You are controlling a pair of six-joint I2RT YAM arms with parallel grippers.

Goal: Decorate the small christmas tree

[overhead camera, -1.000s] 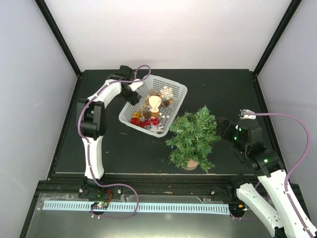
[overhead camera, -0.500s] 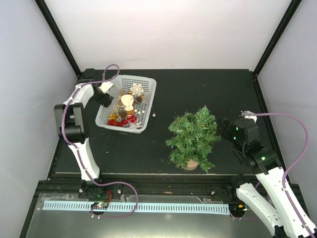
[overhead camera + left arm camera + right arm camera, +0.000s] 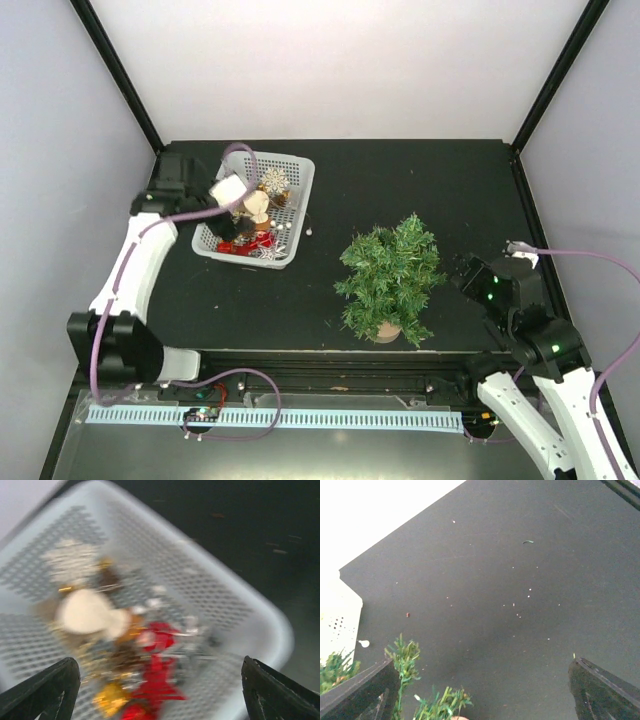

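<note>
The small christmas tree [image 3: 390, 275] stands upright on its tan wooden base [image 3: 388, 331] at the middle right of the black table. A white basket [image 3: 296, 170] at the back left holds several ornaments: a white snowflake [image 3: 275, 182], a cream wooden piece [image 3: 257, 204] and red ones [image 3: 245, 243]. My left gripper [image 3: 234, 212] hovers over the basket's left part, open and empty. In the blurred left wrist view the left gripper [image 3: 160, 680] is above the red ornaments [image 3: 157, 640]. My right gripper [image 3: 466, 270] is open and empty, just right of the tree. Its wrist view shows the right gripper [image 3: 485, 690] beside tree branches [image 3: 405, 660].
A small white bead [image 3: 310, 232] lies on the table by the basket's right side; it also shows in the right wrist view [image 3: 364, 643]. Black frame posts [image 3: 120, 75] stand at the back corners. A rail [image 3: 330, 380] runs along the near edge.
The basket slid left, away from the tree, then stopped. My left arm has swung its elbow out to the near left, its gripper staying over the basket. My right arm drew back slightly.
</note>
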